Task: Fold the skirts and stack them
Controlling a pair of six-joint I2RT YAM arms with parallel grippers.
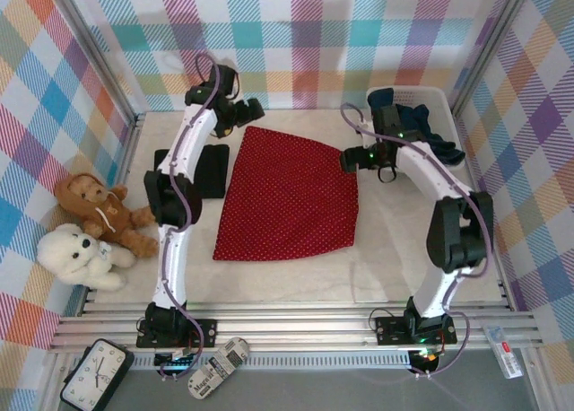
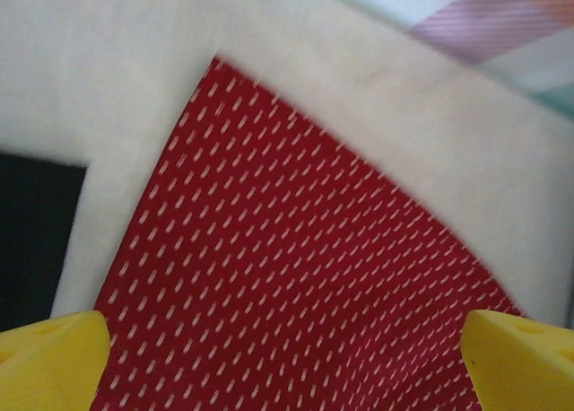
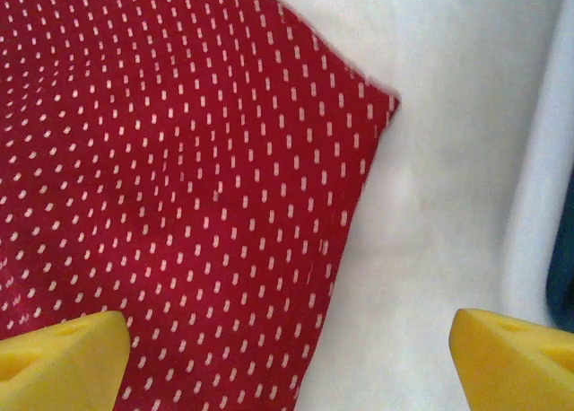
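Both arms reach forward with elbows bent; the left gripper (image 1: 248, 111) and right gripper (image 1: 351, 159) point down, yellow fingers (image 2: 52, 364) spread wide, seemingly holding nothing.

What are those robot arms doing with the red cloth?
They are folding skirts. The red dotted skirt lies spread flat on the table. The left gripper and right gripper hang open over its far corners, holding nothing. A folded black skirt lies beside it, and dark blue cloth sits in the white basket.
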